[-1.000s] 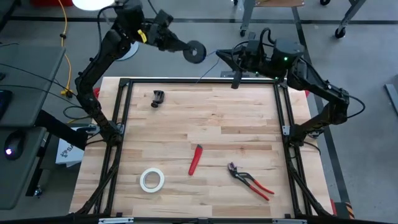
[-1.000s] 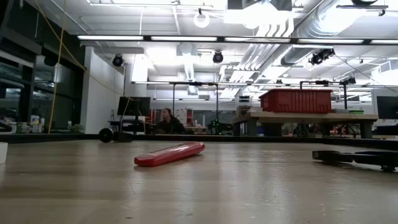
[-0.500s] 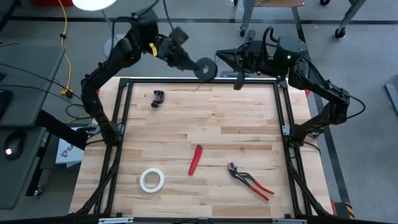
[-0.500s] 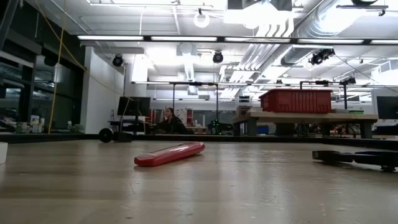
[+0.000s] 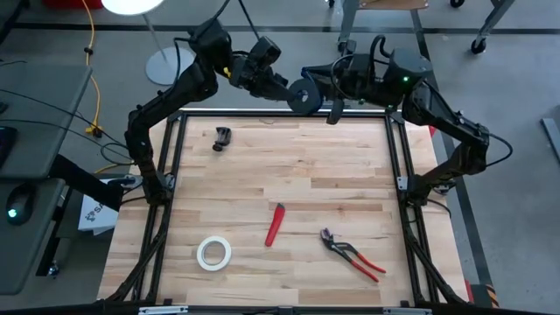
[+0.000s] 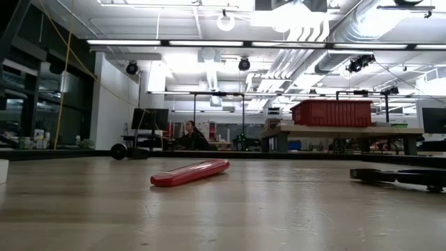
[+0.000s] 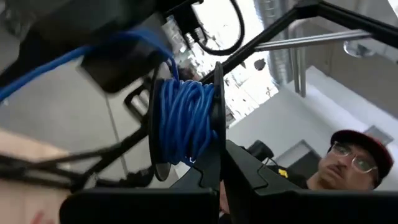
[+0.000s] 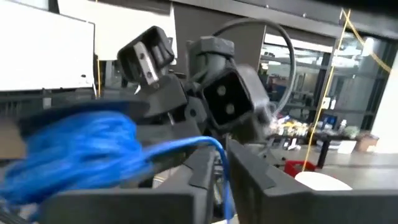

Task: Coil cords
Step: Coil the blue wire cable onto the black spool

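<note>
Spool: we see the black round spool (image 5: 303,94) held in the air past the table's far edge, between the two arms; in the left wrist view (image 7: 186,121) it is wound thick with blue wire
Cord: the blue-violet wire (image 7: 185,119) sits mostly coiled on the spool; one strand leaves it and, in the right wrist view, runs down between the right fingers (image 8: 193,145)
Left gripper: the left gripper (image 7: 222,180) is closed tight on the spool's flange, its two dark fingers pinching the rim edge-on
Right gripper: the right gripper (image 8: 221,171) is just beside the spool; its fingers are nearly together with the wire strand in the narrow gap, but we cannot tell whether they clamp it
In the way: in the high view the two wrists crowd together over the far frame bar, hiding most of the loose strand from above
Table: the wooden table (image 5: 289,166) bears a small black clamp (image 5: 222,137) near the far left corner, a red-handled tool (image 5: 275,224) near the middle, red-handled pliers (image 5: 352,255) near it on the right and a white tape roll (image 5: 213,253) near the front left, all well apart from the spool
Beyond: a yellow cable (image 5: 90,61) hangs off the table's left; a person in a cap and glasses (image 7: 354,163) shows in the left wrist view
</note>
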{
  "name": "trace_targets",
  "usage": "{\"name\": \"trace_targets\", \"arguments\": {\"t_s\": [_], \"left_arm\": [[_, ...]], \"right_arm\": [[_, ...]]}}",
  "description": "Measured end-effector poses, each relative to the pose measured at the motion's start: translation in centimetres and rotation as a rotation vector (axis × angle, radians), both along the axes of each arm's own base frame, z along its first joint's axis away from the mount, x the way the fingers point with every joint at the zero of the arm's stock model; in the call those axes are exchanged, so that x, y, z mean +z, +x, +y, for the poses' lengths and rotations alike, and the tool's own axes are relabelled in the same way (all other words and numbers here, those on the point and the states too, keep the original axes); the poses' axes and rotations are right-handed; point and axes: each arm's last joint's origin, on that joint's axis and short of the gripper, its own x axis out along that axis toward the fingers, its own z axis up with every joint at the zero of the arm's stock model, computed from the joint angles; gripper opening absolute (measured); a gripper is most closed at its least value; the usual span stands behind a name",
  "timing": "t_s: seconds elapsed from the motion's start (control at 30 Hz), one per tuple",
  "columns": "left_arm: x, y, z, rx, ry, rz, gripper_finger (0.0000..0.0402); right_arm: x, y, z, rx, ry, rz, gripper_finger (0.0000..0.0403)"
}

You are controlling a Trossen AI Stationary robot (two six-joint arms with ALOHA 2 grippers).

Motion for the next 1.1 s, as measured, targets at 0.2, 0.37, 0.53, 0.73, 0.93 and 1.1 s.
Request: {"name": "trace_targets", "arguments": {"t_s": [0.2, 0.37, 0.53, 0.73, 0.93, 1.1], "left_arm": [[0.8, -0.3, 0.3, 0.057, 0.062, -0.122, 0.0000], [1.8, -0.7, 0.2, 0.118, 0.099, -0.256, 0.0000], [2.6, -1.1, 0.1, 0.168, 0.118, -0.370, 0.0000], [3.1, -1.1, -0.2, 0.246, 0.026, -0.412, 0.0000], [3.9, -1.2, -0.6, 0.399, -0.075, -0.515, 0.0000], [4.5, -1.5, -0.5, 0.561, -0.170, -0.623, 0.0000]], "right_arm": [[0.5, 0.0, 0.0, -0.006, 0.017, -0.058, 0.0101], [0.6, 0.0, -0.2, -0.026, 0.016, -0.075, 0.0127], [0.2, 1.0, -0.5, -0.022, 0.034, -0.090, 0.0129], [-0.6, 2.8, -0.9, -0.010, 0.079, -0.107, 0.0129], [-1.1, 4.2, -1.3, 0.006, 0.098, -0.144, 0.0128], [-0.9, 4.6, -1.5, 0.013, 0.132, -0.210, 0.0119]]}}
